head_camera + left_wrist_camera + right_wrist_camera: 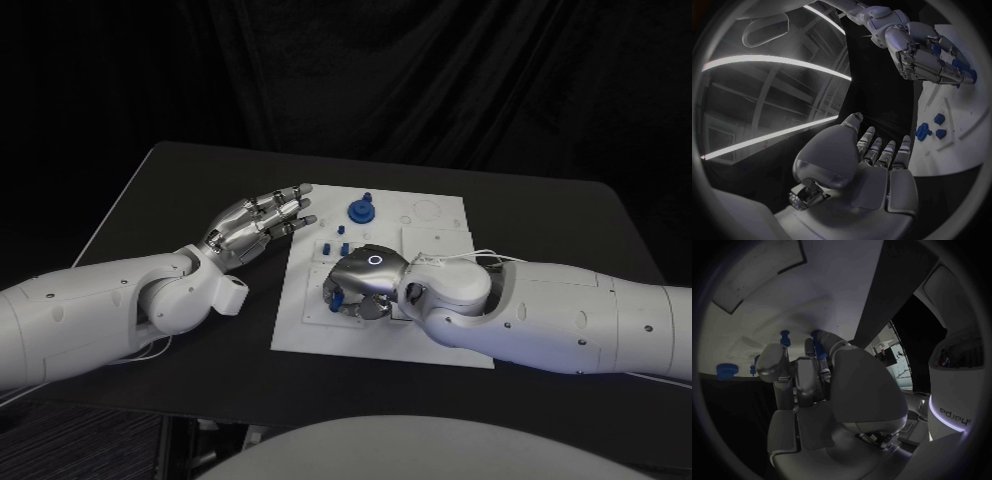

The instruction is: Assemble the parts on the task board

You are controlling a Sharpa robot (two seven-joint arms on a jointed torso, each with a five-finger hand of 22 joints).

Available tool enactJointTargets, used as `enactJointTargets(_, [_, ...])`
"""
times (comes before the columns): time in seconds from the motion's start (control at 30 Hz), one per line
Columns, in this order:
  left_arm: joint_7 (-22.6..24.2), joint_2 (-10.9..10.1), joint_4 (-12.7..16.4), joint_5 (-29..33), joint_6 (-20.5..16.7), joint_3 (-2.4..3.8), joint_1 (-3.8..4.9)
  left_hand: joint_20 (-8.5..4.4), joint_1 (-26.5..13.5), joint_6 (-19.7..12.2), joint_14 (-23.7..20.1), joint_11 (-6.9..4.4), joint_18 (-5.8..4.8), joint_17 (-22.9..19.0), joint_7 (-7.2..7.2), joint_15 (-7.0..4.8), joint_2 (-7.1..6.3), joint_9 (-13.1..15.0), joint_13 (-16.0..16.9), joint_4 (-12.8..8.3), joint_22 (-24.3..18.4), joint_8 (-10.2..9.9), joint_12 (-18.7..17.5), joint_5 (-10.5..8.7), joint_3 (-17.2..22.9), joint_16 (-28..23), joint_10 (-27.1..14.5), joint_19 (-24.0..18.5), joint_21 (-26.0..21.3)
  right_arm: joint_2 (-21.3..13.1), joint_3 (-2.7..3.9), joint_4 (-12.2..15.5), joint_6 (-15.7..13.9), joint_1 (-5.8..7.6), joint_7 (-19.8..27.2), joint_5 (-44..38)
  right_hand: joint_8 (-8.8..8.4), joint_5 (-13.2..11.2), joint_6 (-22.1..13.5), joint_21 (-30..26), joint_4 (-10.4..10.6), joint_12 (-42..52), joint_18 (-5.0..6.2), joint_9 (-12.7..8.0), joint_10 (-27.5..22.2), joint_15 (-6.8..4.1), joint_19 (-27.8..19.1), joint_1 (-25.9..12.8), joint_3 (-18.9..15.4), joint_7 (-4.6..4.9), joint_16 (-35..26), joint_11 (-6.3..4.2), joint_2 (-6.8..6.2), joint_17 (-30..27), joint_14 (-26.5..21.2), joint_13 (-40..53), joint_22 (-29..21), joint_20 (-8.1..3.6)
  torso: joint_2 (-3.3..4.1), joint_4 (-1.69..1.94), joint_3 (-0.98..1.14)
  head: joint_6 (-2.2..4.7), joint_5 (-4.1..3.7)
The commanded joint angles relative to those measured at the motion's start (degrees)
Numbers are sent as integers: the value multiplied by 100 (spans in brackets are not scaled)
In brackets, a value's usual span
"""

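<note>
Right now I am working the right hand (366, 284) down over the near-left part of the board (440, 330), its fingers curling around blue parts (333, 297) beneath the palm. From the right wrist view the fingertips (820, 352) are touching a blue peg (817, 337), but I cannot tell whether they are truly gripping it or only pressing on it. To do this step well, I am judging that I should keep the peg upright, push straight down, and avoid knocking the small loose pieces just beside the hand.

My left hand (263, 222) is resting off the board's left edge, fingers spread and holding nothing; I am keeping it apart from the work.

Counting outward on the board: one larger blue part (362, 210) is standing near the far edge, roughly three small blue pieces (338, 245) are lying between it and my right hand, and an unclear number are hiding under the hand itself.
</note>
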Motion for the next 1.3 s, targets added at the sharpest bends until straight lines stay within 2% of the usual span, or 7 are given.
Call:
enactJointTargets(0.03, [309, 7, 6, 21, 85, 5, -10, -19, -29, 7, -15, -4, -41, 0, 11, 33, 15, 2, -3, 6, -5, 30, 9, 38, 32, 25, 3, 30, 18, 16, 0, -31, 36, -21, -82, 0, 2, -36, -27, -40, -20, -31, -35, -5, -4, 10, 8, -15, 1, 13, -18, -3, -22, -3, 18, 8, 728, 16, 0, -1, -1, -1, 6])
enactJointTargets(0.37, [306, 7, 3, 21, 89, 5, -22, -19, -29, 7, -15, -4, -41, 0, 11, 33, 15, 2, -3, 6, -5, 30, 9, 38, 32, 25, 3, 30, 18, 24, 0, -51, 206, -33, -138, 1, -315, -248, -561, -300, 52, -244, -2, -108, -452, 134, -118, -182, -10, 94, -147, 140, -127, -162, -90, 6, 660, 99, 0, 3, 0, -1, -4])
enactJointTargets(0.47, [307, 4, 3, 21, 87, 5, -24, -18, -35, 13, -17, -1, -42, 0, 13, 35, 17, 3, -3, 9, -6, 31, 9, 38, 39, 25, 2, 31, 18, 1, 0, -40, 199, -36, -113, 1, -728, -655, -1327, -577, 155, -520, 23, -323, -1173, 289, -253, -367, -176, -3, -263, 331, -255, -316, -215, -68, 591, 226, 0, 6, -1, -1, -8])
enactJointTargets(0.63, [309, 3, 0, 21, 82, 5, -28, -18, -35, 13, -17, -1, -42, 0, 13, 35, 17, 3, -3, 9, -6, 31, 9, 38, 39, 25, 2, 31, 18, -93, 0, 22, 49, -37, -26, 12, -969, -965, -2022, -948, 315, -494, 104, -600, -1810, 347, -442, -396, -588, -145, -382, 405, -310, -503, -409, -24, 508, 329, 0, 0, -1, -1, -6])
enactJointTargets(0.93, [322, -19, 0, 21, 59, 5, -34, -18, -35, 13, -17, -1, -42, 0, 13, 35, 17, 3, -3, 9, -6, 31, 9, 38, 39, 25, 2, 31, 18, -481, 28, 266, -620, 68, 244, 467, -765, -1069, -1843, -1120, 825, -70, 132, -707, -2107, 373, -513, -107, -928, -27, -378, 423, -318, -574, -513, 126, 486, 364, 1, -5, 1, -1, -27])
enactJointTargets(1.13, [332, -54, 12, 21, 30, 5, -37, -18, -41, 19, -16, 0, -42, 0, 15, 35, 17, 3, -3, 10, -10, 32, 10, 38, 46, 26, 1, 30, 18, -1002, 39, 589, -1110, 431, 453, 1331, -533, -314, -1534, -878, 626, 398, 96, -738, -1829, 365, -387, 276, -739, 148, -222, 396, -82, -427, -403, 260, 555, 356, -2, -1, 5, -1, -82])
enactJointTargets(1.3, [334, -74, 15, 21, 5, 5, -38, -18, -44, 31, -11, 1, -43, 2, 16, 35, 16, 5, -1, 10, -10, 34, 20, 39, 50, 29, 5, 31, 18, -1628, 37, 997, -1245, 806, 525, 2107, -292, -209, -1175, -708, 595, 1000, 79, -724, -1337, 222, -307, 266, -608, 215, -161, 225, -30, -377, -333, 504, 586, 244, -6, -9, 5, -1, -121])
